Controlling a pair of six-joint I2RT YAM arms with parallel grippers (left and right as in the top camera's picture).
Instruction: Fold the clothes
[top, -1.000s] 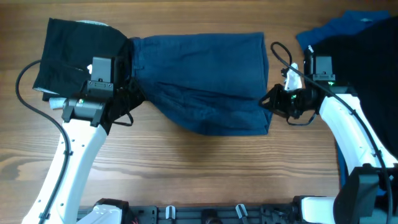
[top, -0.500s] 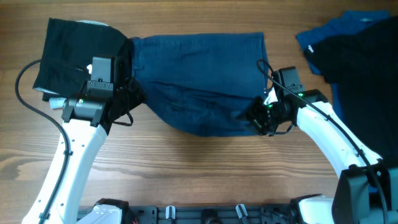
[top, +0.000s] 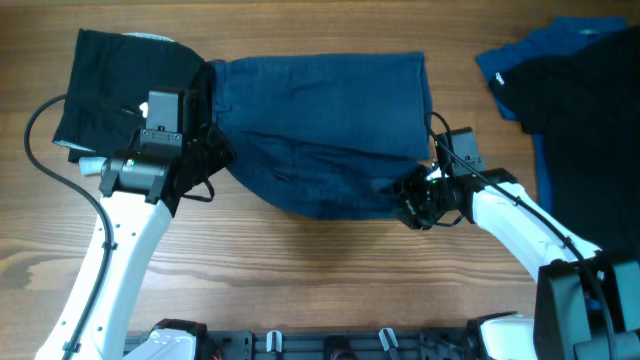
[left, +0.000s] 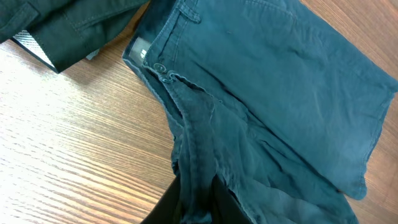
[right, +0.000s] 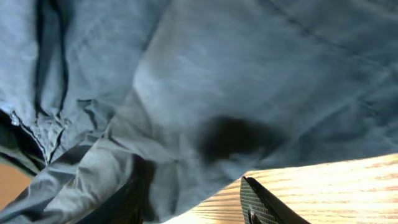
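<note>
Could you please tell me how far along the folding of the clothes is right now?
Looks done: a black garment lies folded at far left. In hand: the navy garment, with the left gripper shut on its left edge and the right gripper open at its lower right hem. Left: that fold, plus the blue garment and a second black garment heaped at right.

Clothes (top: 320, 120) on wooden table (top: 300, 290)
</note>
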